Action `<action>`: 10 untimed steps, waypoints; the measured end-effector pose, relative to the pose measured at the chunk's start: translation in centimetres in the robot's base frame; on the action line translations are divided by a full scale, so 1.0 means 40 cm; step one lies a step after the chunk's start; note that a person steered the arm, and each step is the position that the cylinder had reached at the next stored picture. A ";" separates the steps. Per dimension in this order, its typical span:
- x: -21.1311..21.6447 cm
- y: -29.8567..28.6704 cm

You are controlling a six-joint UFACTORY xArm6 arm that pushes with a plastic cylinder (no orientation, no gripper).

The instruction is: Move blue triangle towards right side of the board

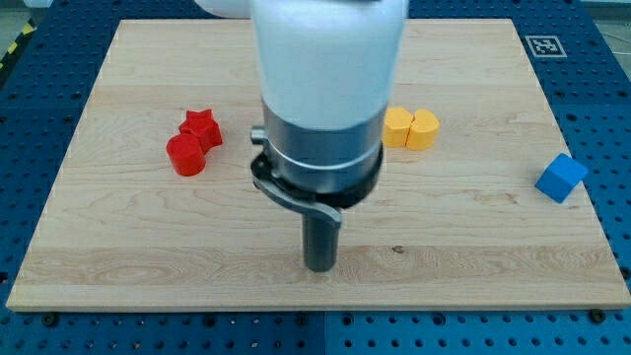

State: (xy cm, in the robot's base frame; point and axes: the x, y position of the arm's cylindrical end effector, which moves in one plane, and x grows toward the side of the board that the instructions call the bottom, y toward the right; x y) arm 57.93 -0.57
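Observation:
A blue block (562, 178) lies near the board's right edge, at mid height; its exact shape is hard to make out from here. My tip (319, 267) rests on the wooden board (473, 247) below the centre, far to the left of the blue block and touching no block. The arm's wide white and grey body (325, 89) rises above the rod and hides the board's upper middle.
A red star (201, 128) and a red cylinder (185, 155) touch each other at the left. Two yellow blocks (411, 128) sit side by side just right of the arm's body. A marker tag (543, 44) is at the top right corner.

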 end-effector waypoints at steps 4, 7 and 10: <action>-0.130 -0.075; -0.161 -0.078; -0.182 -0.070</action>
State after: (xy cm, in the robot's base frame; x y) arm 50.67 -3.37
